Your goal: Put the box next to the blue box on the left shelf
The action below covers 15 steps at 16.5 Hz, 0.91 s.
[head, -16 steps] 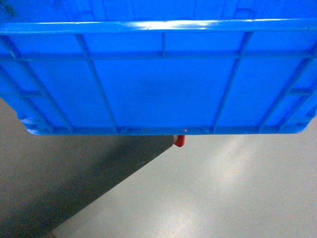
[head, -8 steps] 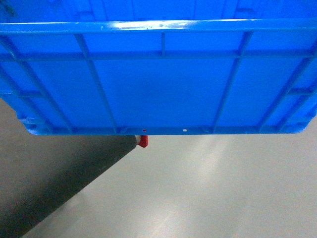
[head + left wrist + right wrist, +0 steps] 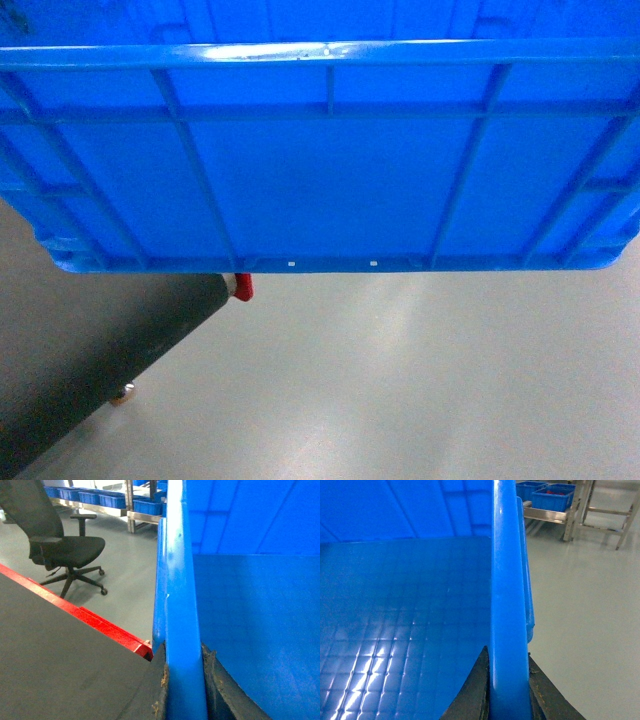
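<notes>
The box [image 3: 330, 160] hangs clear of the grey floor [image 3: 420, 390], carried between both arms so its weight splits evenly. The left hand [image 3: 184, 685] is clamped on the left wall's thick rim, one dark pad inside and one outside; the right hand [image 3: 506, 690] pinches the right rim the same way. The box is bright blue moulded plastic with ribbed walls and a glossy, grid-embossed base, rigid enough to lift by its edges. A dark conveyor belt with a red edge sits at the near left. An office chair [image 3: 55, 545] stands farther left. The left shelf is visible behind it, with rows of blue bins.
</notes>
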Tool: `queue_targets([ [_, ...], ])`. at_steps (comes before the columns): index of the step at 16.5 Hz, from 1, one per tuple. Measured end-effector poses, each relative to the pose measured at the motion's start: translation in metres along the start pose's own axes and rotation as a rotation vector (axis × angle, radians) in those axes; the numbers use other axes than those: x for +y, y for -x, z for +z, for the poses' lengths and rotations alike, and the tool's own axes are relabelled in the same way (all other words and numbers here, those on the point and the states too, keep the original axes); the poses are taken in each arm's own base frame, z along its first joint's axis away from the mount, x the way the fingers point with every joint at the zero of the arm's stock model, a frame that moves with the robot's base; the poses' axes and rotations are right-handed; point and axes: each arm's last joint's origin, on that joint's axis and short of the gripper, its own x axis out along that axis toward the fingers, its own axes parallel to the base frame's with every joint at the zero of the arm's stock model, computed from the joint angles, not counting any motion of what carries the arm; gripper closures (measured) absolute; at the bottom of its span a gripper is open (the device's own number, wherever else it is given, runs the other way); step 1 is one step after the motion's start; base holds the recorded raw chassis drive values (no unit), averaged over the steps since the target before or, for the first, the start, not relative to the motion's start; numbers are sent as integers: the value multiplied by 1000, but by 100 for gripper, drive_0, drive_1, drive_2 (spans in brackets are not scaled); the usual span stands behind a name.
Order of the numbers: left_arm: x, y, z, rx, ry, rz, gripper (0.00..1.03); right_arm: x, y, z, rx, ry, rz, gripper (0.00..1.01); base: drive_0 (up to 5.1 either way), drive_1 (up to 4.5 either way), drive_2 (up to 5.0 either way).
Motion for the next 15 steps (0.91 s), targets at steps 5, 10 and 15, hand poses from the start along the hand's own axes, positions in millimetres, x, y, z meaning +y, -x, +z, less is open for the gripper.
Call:
queue_targets([
  [5,0,0,0,0,0,0,91,0,0,0,0,0,0,92,-144,-144,-144],
  [10,0,0,0,0,0,0,91,0,0,0,0,0,0,92,-161,-161,-161],
  [15,0,0,0,0,0,0,92,0,0,0,-1,0,0,92,-142,-142,-142],
])
